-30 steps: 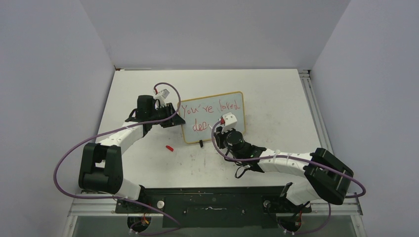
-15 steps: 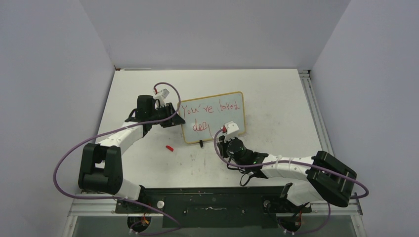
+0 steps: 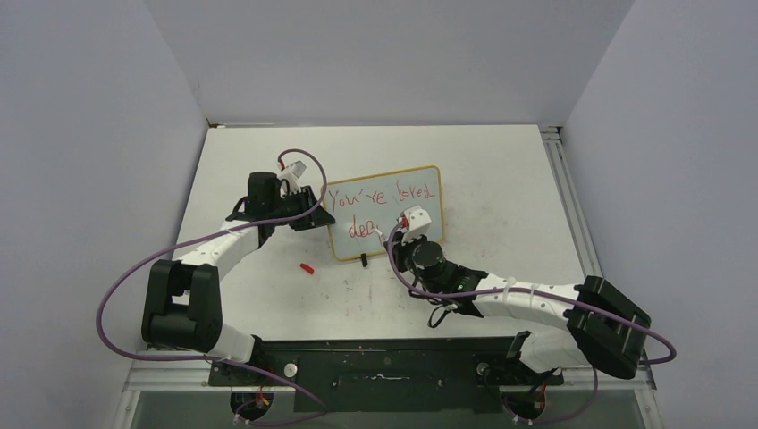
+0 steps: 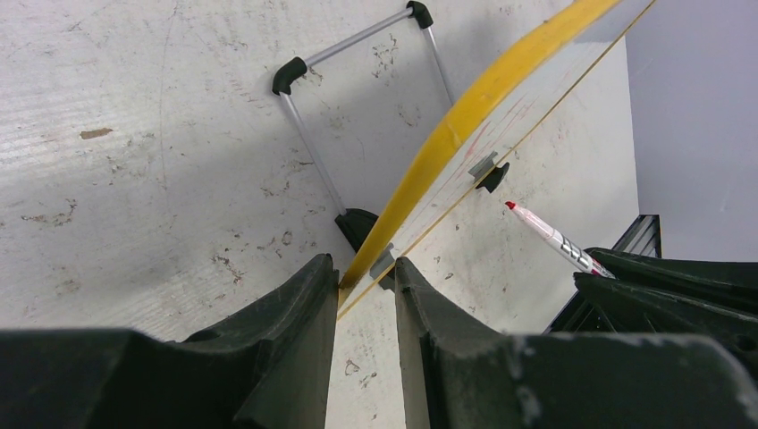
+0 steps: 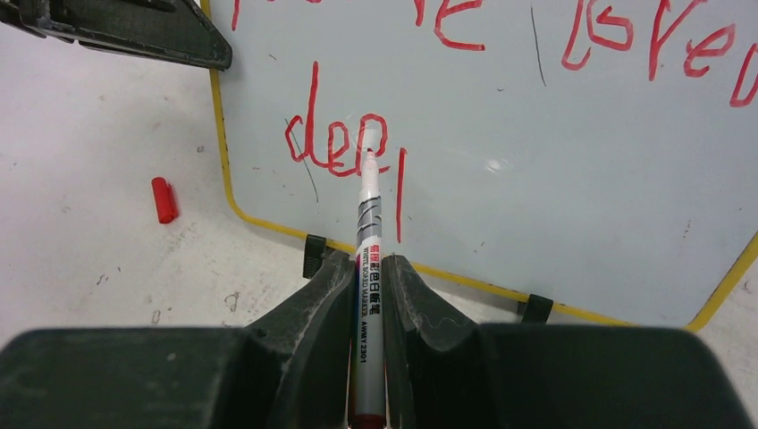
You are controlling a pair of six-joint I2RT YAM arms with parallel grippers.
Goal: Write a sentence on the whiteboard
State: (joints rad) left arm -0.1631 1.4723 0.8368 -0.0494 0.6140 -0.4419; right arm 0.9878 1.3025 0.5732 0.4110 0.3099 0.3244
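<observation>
The whiteboard (image 3: 393, 210) stands tilted at mid-table on its small black feet (image 5: 315, 255). The sentence (image 3: 380, 195) in red reads "You're loved", with "dee" (image 5: 332, 143) and a vertical stroke below it. My left gripper (image 3: 317, 213) is shut on the board's left edge, its fingers (image 4: 295, 304) pinching the yellow frame (image 4: 465, 116). My right gripper (image 5: 366, 261) is shut on a white-barrelled red marker (image 5: 368, 223). The marker's tip is just off the board at the last letter of "dee". That marker (image 4: 554, 237) also shows in the left wrist view.
A red marker cap (image 3: 307, 267) lies on the white tabletop near the board's lower left corner; the same cap (image 5: 163, 199) shows in the right wrist view. A wire stand (image 4: 308, 143) props the board from behind. Black base rail (image 3: 384, 371) along the near edge.
My right gripper pulled the marker down toward the near edge, leaving a vertical red stroke after "dee", then came back up to the letters. The left arm and board stayed still.
</observation>
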